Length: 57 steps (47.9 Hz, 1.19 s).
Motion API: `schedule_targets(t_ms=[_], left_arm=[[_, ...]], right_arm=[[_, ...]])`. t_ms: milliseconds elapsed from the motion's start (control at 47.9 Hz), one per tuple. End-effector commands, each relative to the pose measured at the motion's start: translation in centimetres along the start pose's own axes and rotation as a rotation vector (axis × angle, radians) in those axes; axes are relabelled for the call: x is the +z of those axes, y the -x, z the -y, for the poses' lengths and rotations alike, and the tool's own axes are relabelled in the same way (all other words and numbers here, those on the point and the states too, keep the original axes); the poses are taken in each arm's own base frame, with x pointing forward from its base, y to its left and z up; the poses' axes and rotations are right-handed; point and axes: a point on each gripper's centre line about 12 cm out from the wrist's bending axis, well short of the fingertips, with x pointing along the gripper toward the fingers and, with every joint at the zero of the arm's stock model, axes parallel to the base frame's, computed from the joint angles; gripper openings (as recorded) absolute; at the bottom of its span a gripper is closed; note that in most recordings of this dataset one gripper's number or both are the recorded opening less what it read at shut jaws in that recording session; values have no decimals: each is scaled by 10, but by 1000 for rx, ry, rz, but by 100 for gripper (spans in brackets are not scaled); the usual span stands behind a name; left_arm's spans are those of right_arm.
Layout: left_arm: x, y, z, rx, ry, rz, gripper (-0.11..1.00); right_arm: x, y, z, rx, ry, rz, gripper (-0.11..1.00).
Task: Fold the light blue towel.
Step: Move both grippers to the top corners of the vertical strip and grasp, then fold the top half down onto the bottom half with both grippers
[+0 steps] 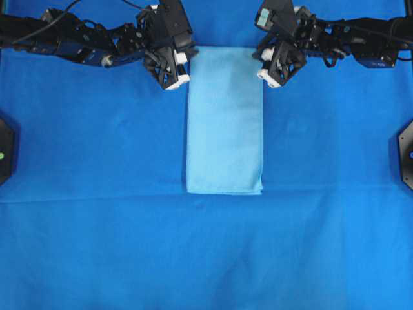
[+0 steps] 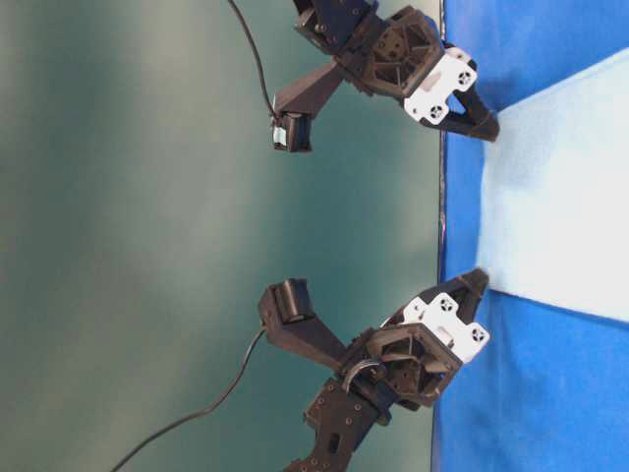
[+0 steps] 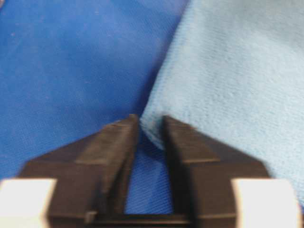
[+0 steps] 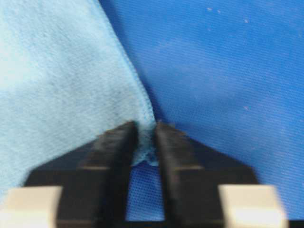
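Folded pale sky-blue woven towel (image 1: 224, 119) flat on royal-blue sheet (image 1: 97, 194); left gripper (image 3: 151, 127), right gripper (image 4: 146, 128) open at far corners, apparently for next fold.

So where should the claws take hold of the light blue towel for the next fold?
Grip the towel at its two far corners, one claw each, coming in from the arms' end. It lies flat as a long narrow strip, so the short far edge is the one to carry over. The left claw and right claw are already at those corners.
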Motion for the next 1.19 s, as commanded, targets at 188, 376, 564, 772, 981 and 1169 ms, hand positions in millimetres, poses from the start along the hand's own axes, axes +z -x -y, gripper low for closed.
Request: schedule_targets(t_ms=[188,376,564,772,981,1169], left_arm=[[10,2,6,-9,-20,27,3],[14,6,6,-10,-30,29,3],[36,21,0,-1,-57,60,3],[51,36,-3,8,-73,102,3],[53,41,0,2,-75,104,3],[58,44,7,-14,-85,106,3]], right_arm=[[1,2,3,-5,-2,3,4],[6,4,3,-7,-5,14,3],[18,24,5,-16,-17,56,4],[31,52,4,-21,-14,120,4],[31,59,0,-15,-6,133,3],[31,59,-8,2,6,133,4]])
